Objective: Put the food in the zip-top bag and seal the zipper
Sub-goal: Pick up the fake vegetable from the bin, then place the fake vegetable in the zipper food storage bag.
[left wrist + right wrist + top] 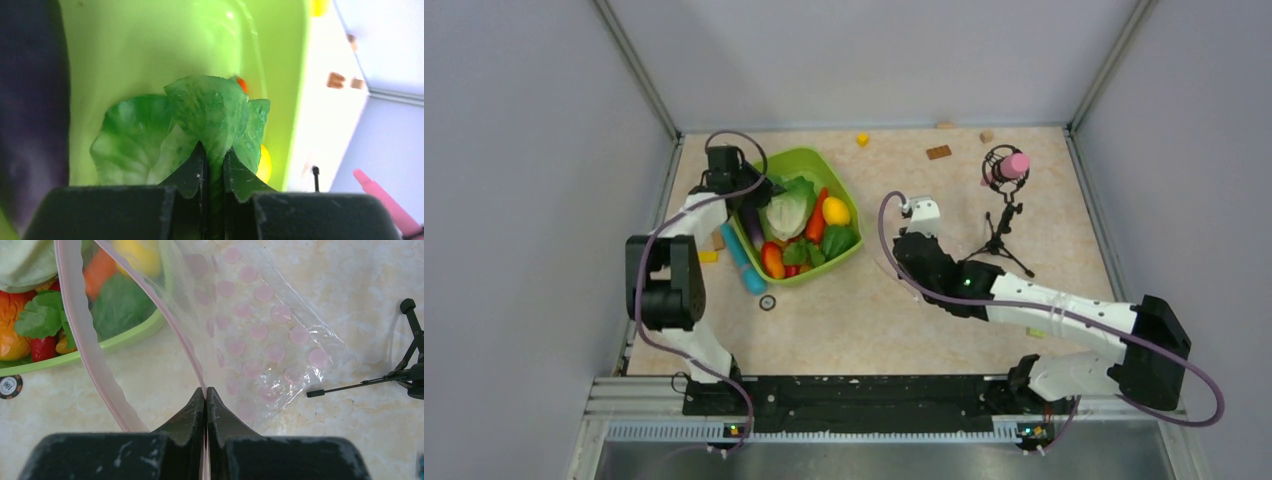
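Observation:
The food lies in a lime-green tray (802,161): pale green cabbage (788,211), orange carrot (818,216), yellow lemon (835,211), green pepper (837,240), and a purple eggplant (752,229) at the left rim. My left gripper (215,155) reaches into the tray (150,45) and is shut on a leaf of the cabbage (200,115). The eggplant (30,100) fills the left of that view. My right gripper (206,390) is shut on the pinkish zipper (80,325) edge of the clear zip-top bag (270,330). The mouth gapes toward the tray (125,340).
A microphone on a black tripod (1004,205) stands right of the right gripper (908,232). A teal cylinder (742,262) lies along the left side of the tray and a small round chip (767,302) in front of it. Small blocks (938,152) are scattered along the far edge.

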You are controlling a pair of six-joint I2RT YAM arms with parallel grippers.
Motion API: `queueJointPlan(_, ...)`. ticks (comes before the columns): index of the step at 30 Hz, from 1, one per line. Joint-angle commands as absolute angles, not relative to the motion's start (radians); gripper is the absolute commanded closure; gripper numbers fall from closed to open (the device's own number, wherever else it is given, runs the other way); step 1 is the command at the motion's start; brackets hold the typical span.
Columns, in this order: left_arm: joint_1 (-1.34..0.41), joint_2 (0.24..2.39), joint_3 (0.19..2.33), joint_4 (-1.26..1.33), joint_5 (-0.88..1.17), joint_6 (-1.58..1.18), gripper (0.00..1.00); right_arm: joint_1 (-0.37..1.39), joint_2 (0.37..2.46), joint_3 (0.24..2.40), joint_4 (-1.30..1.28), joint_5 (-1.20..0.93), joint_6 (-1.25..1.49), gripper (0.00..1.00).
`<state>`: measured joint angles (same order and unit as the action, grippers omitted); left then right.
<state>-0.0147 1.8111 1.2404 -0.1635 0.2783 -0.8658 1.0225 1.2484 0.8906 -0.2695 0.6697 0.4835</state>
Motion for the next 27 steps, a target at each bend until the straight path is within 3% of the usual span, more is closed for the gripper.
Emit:
queueJointPlan(1,-0.038,1.549,1.131,0.049,0.344,-0.838,1.00,1.009,1.197,0.916,-0.295,0.635,0.534,1.00)
queueJointPlan(12,-0.252,1.069,0.869,0.228,0.403,-0.722,1.00,1.002,1.165,0.927,-0.299,0.628,0.644,1.00)
queueJointPlan(17,-0.369,0.898,0.671,0.506,0.365,-0.741,1.00,0.998,1.157,0.918,-0.267,0.621,0.716,1.00)
queueJointPlan(27,-0.483,0.899,0.504,1.079,0.247,-0.810,1.00,0.998,1.154,0.905,-0.185,0.475,0.774,1.00)
